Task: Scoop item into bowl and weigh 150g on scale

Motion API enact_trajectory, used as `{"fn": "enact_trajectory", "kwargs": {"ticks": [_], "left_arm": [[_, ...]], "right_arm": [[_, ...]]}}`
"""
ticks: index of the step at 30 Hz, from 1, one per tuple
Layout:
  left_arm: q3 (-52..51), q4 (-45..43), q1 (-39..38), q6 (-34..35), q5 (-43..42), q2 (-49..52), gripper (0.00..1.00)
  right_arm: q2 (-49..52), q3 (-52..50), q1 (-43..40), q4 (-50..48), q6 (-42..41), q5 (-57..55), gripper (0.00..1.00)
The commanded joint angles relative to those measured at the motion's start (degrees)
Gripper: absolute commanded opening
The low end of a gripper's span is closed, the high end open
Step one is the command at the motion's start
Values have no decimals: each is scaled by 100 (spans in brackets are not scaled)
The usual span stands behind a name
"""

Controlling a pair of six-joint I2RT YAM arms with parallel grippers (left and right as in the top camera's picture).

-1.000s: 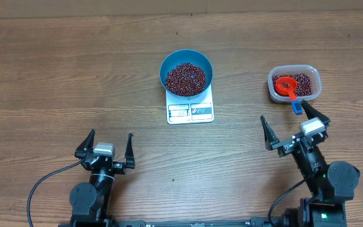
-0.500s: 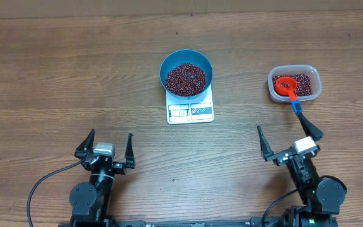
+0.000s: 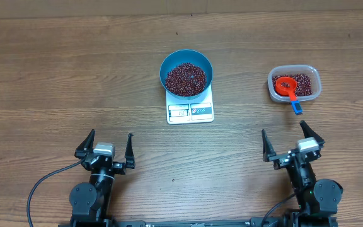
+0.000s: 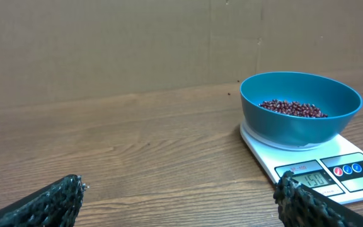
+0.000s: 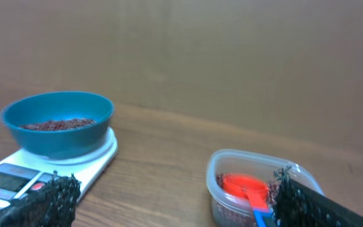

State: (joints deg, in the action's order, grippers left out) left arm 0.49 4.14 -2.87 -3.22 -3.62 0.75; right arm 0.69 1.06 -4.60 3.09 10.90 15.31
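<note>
The blue bowl (image 3: 186, 73) (image 4: 301, 107) (image 5: 58, 123) sits on the white scale (image 3: 190, 111) (image 4: 323, 170) (image 5: 17, 173) and holds dark red beans (image 3: 185, 78) (image 4: 293, 108). More beans fill a clear tub (image 3: 294, 84) (image 5: 257, 189), where a red scoop (image 3: 288, 87) (image 5: 244, 188) with a blue handle lies. My left gripper (image 3: 110, 147) (image 4: 178, 195) hangs open near the table's front left, empty. On the front right, my right gripper (image 3: 288, 142) (image 5: 172, 198) is open too, empty, well short of the tub.
Bare wooden table (image 3: 74, 75) surrounds the scale and tub. A brown cardboard wall (image 4: 106, 44) stands behind the table's far edge.
My right gripper has drawn back from the scoop's handle toward the table's front edge. Scoop, bowl and left arm stay put.
</note>
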Motion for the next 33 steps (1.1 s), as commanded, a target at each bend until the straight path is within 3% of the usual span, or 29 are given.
{"fn": "enact_trajectory", "kwargs": {"ticks": [1, 10, 33], "left_arm": [[-22, 13, 33, -90, 63, -50, 100], [-22, 13, 33, -90, 63, -50, 100], [-22, 13, 33, -90, 63, -50, 100]], "right_arm": [[-57, -63, 144, 92, -643, -841, 100], [-57, -63, 374, 177, -898, -1556, 100], [-57, -66, 605, 173, -898, -1370, 100]]}}
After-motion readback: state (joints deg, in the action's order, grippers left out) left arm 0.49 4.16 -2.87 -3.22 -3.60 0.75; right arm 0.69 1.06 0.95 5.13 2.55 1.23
